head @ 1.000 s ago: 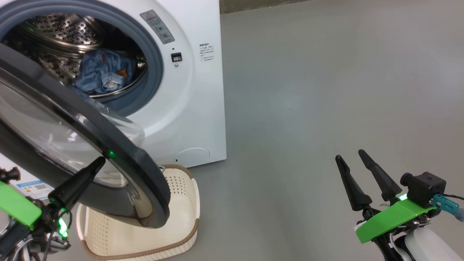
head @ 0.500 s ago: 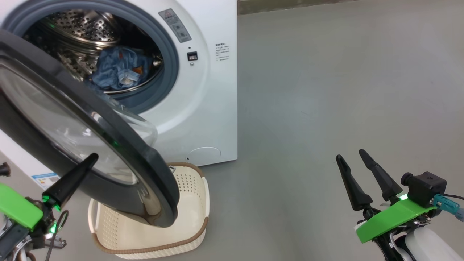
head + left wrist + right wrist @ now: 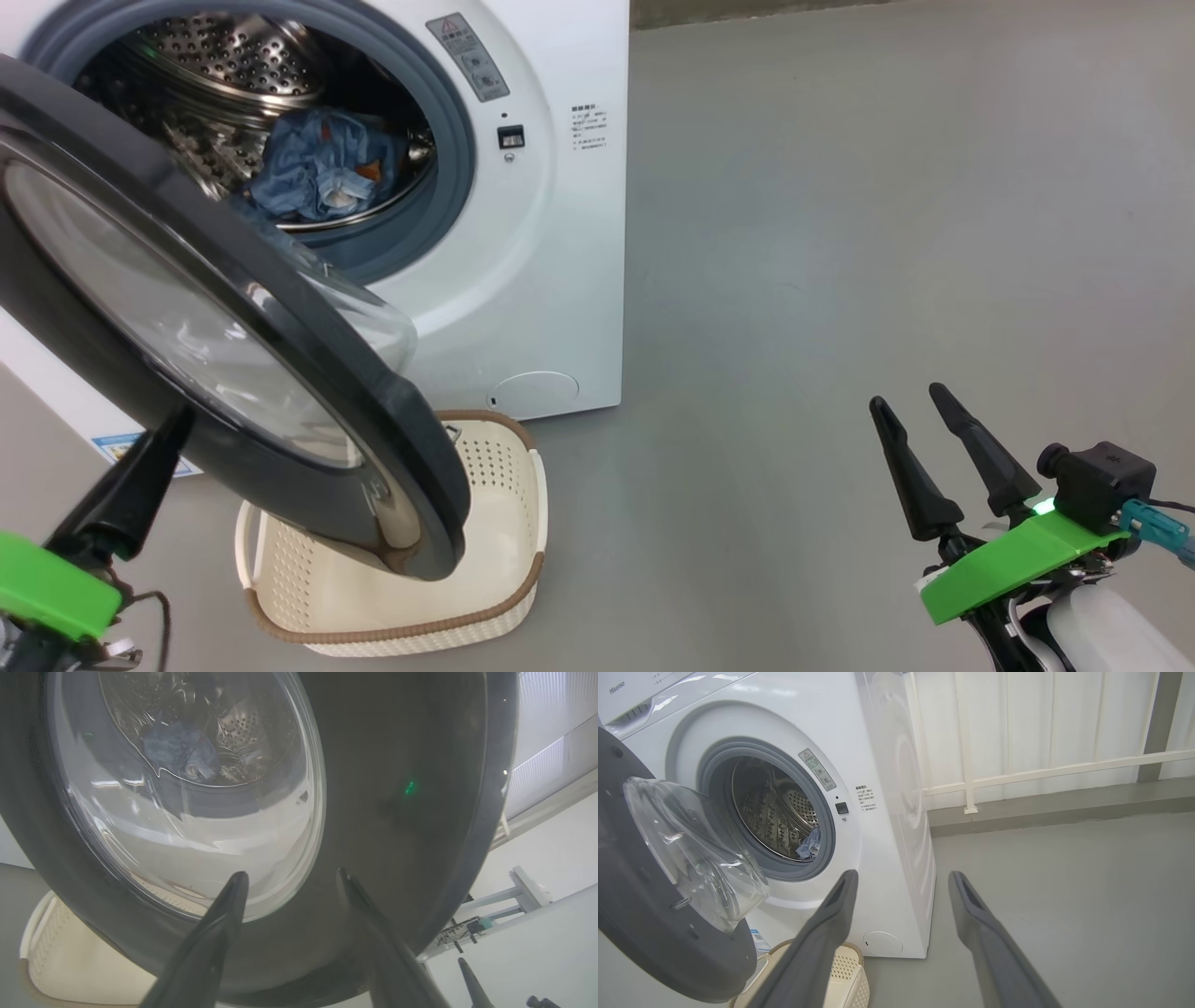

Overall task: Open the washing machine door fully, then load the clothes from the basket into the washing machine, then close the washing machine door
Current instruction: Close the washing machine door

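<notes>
The round, black-rimmed glass washing machine door [image 3: 406,448] hangs part open above the cream perforated plastic basket [image 3: 401,633]. Light blue clothes [image 3: 322,173] lie in the steel drum [image 3: 205,65] of the white washing machine [image 3: 551,280]. My left gripper [image 3: 290,873], fingers spread, faces the door's rim. My right gripper [image 3: 907,397], fingers apart, hovers over grey floor [image 3: 840,233].

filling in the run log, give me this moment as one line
stage: door not yet shut | washing machine door: part-open over basket | clothes: in drum | left gripper: open by door face | right gripper: open, free
</notes>
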